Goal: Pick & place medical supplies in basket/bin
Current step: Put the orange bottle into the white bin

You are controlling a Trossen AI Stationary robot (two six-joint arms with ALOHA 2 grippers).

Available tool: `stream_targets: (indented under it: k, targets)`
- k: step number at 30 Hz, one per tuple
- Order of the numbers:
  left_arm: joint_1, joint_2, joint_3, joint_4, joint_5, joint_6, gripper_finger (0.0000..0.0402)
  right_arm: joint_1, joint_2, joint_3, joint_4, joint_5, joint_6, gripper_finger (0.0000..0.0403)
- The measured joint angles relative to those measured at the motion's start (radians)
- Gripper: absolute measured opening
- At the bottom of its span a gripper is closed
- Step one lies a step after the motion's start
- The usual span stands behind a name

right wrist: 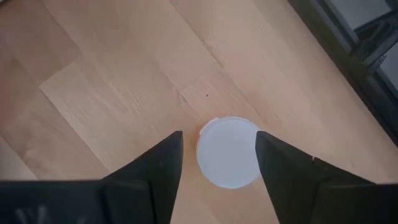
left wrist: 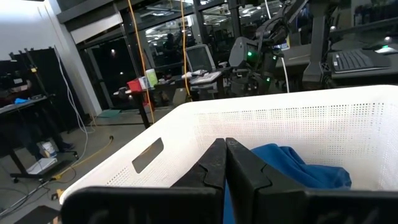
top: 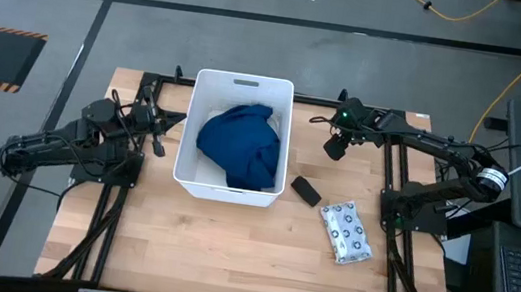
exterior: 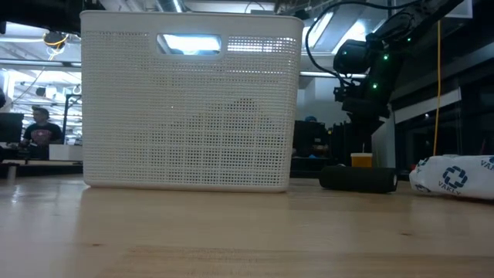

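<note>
The white tub (top: 190,179) stands mid-table, and the dark blue cloth (top: 241,143) lies bunched inside it. The black oblong (top: 305,190) and the white dark-dotted packet (top: 345,232) lie flat on the table to the tub's right. My right gripper (top: 336,144) hovers open, pointing down over the orange bottle's white cap (right wrist: 228,151), with a finger on either side of it and above it. In the low view the bottle (exterior: 361,160) stands upright well below that gripper (exterior: 363,108). My left gripper (top: 159,139) waits shut at the tub's left wall (left wrist: 186,134).
Bare wood lies in front of the tub and around the packet (exterior: 455,176). The black oblong (exterior: 359,179) lies just nearer than the bottle. Black arm frames run along both table sides (top: 390,198). A person sits far off in the room (exterior: 38,127).
</note>
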Motion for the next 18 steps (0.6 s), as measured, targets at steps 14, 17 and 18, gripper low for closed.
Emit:
stream_targets:
  k: [14,17,18]
  targets:
    - [0.0,0.0,0.0,0.0,0.0,0.0,0.0002,0.0,0.0,0.0,-0.017,0.001,0.011,0.0294]
    - [0.0,0.0,0.0,0.0,0.0,0.0,0.0004,0.0,0.0,0.0,-0.039,0.002,0.008,0.0304]
    - [0.0,0.0,0.0,0.0,0.0,0.0,0.0005,0.0,0.0,0.0,-0.045,0.002,0.008,0.0307]
